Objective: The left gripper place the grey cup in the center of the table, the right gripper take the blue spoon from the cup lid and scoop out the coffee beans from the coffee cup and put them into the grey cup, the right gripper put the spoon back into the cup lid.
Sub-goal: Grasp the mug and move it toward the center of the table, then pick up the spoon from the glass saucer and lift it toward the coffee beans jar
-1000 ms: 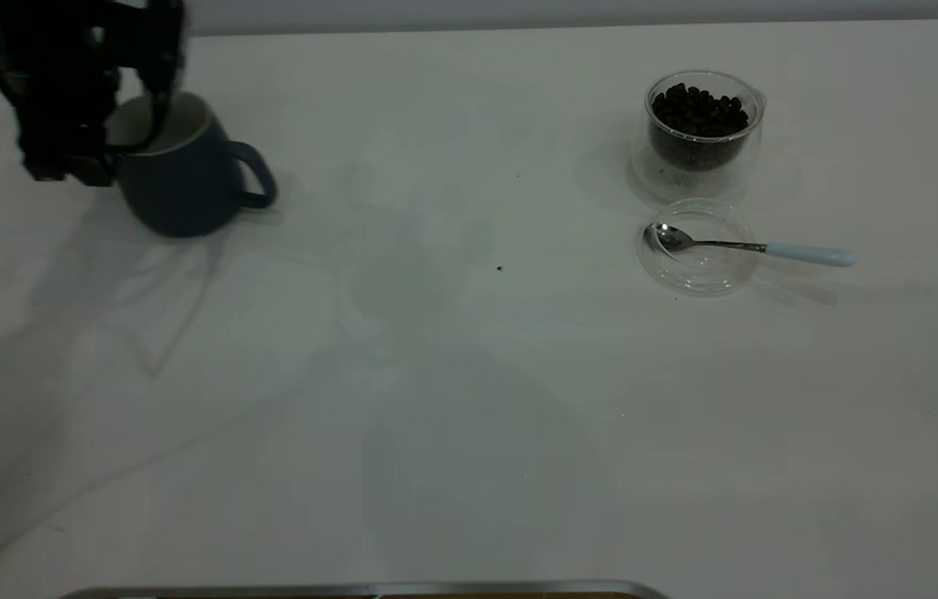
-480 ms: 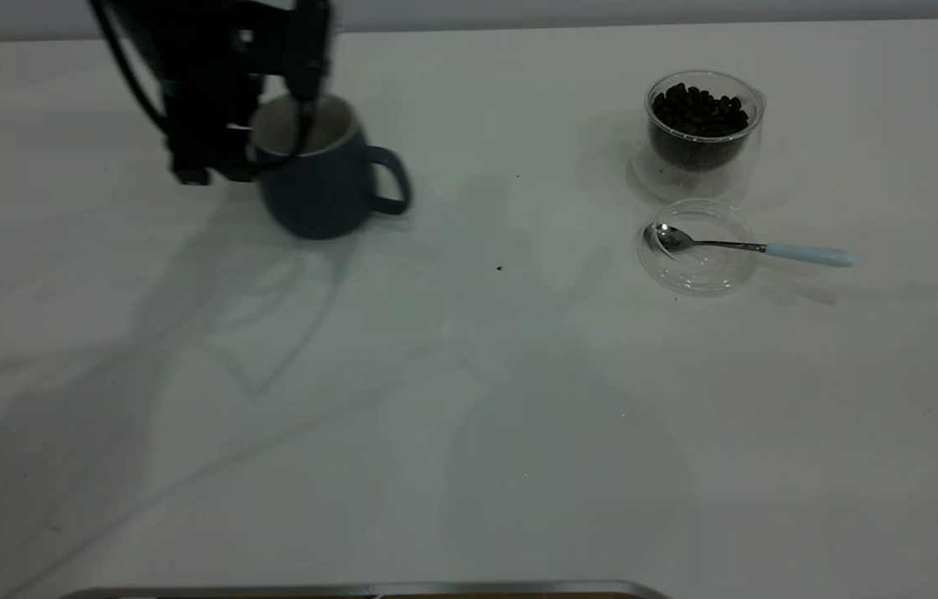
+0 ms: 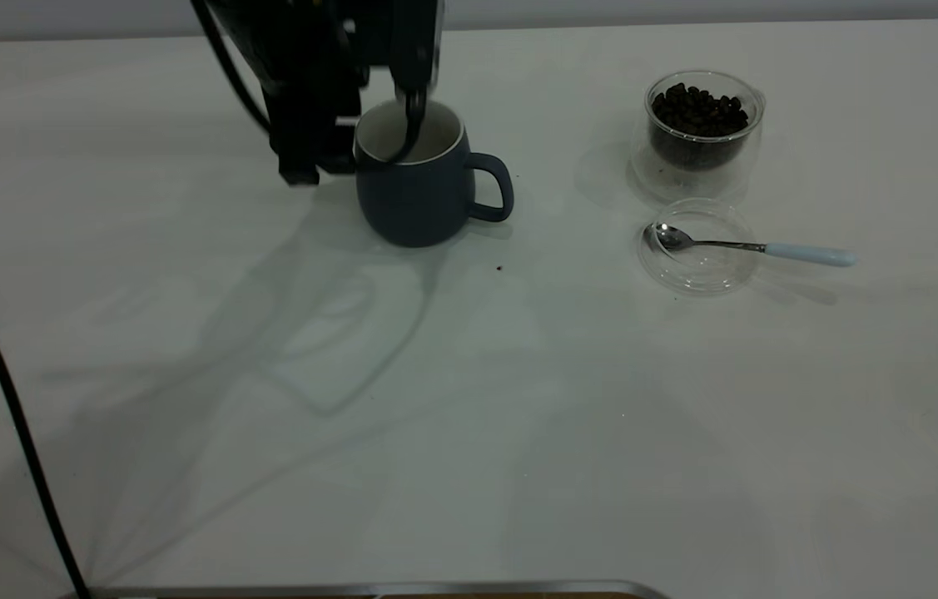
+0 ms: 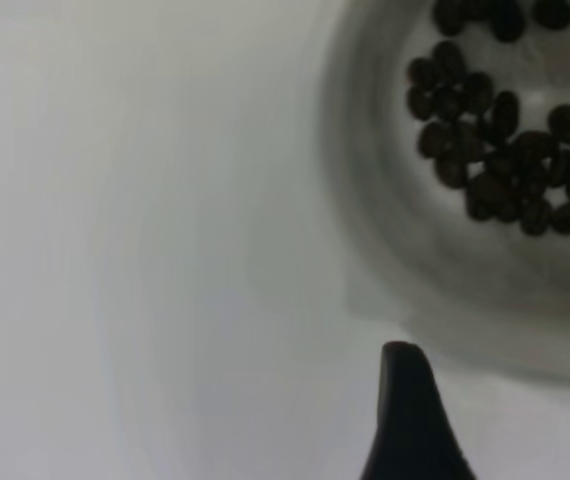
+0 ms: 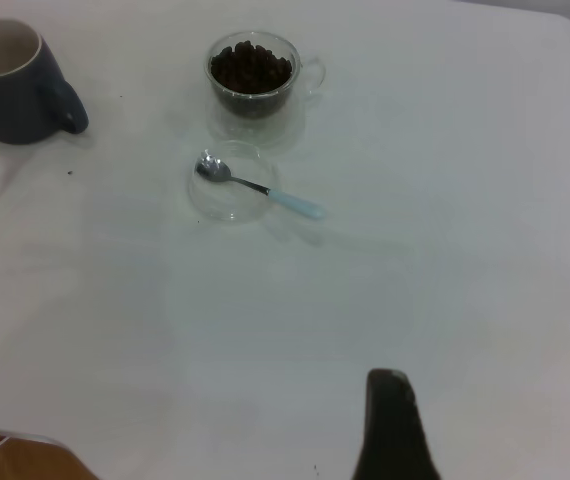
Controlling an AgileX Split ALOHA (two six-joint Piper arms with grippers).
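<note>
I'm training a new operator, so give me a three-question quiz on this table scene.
1. What grips the mug by its rim?
2. True or false: the spoon has its bowl in the lid.
3. Where are the beans? A mug, B glass cup, C lid.
Key: 1 the left pincer; 2 true; 3 A and B.

No readable text, label, brand or number anywhere I can see, not on the grey cup, coffee cup or table.
</note>
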